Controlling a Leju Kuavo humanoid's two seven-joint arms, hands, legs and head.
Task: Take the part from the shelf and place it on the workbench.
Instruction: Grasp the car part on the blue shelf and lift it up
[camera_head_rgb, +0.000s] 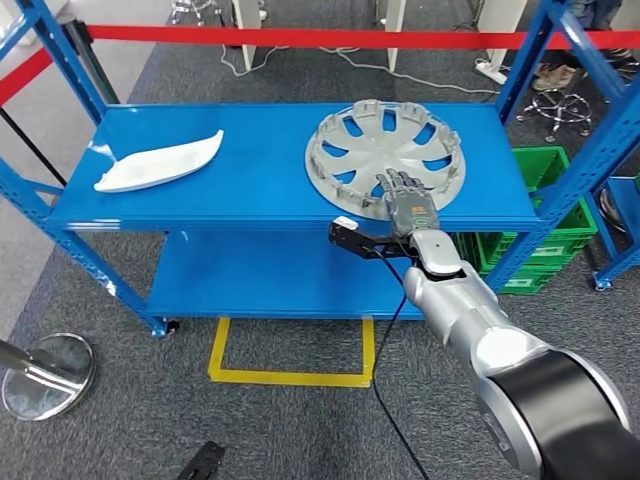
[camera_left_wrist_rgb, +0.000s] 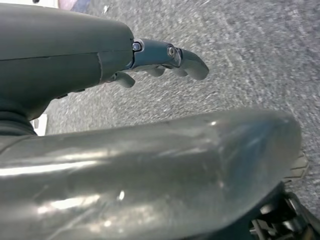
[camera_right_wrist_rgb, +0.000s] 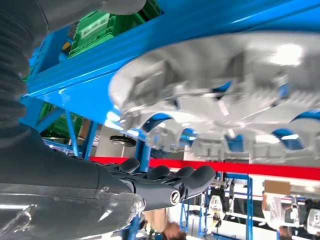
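Head view: blue shelf (camera_head_rgb: 249, 170), upper deck. Silver hubcap (camera_head_rgb: 385, 157) lies flat at the deck's right end, its near rim at the front edge. Right hand (camera_head_rgb: 407, 203) is stretched out over that near rim, fingers extended and spread, palm down. Whether the fingers touch the hubcap is hard to tell, since the hand covers the spot. A white curved part (camera_head_rgb: 160, 162) lies at the deck's left end, well apart. Red tape (camera_head_rgb: 302, 38) runs behind the shelf; green crates (camera_head_rgb: 555, 225) are partly hidden by the right upright.

Left wrist view: left hand (camera_left_wrist_rgb: 166, 60) over grey carpet (camera_left_wrist_rgb: 245, 55), fingers loosely extended, nothing in them. Image is blurred.

Right wrist view: dark fingers (camera_right_wrist_rgb: 177, 180) straight, a gap visible between them and the hubcap's (camera_right_wrist_rgb: 226, 95) upper face; nothing gripped. Hubcap is cut off at the frame edge.
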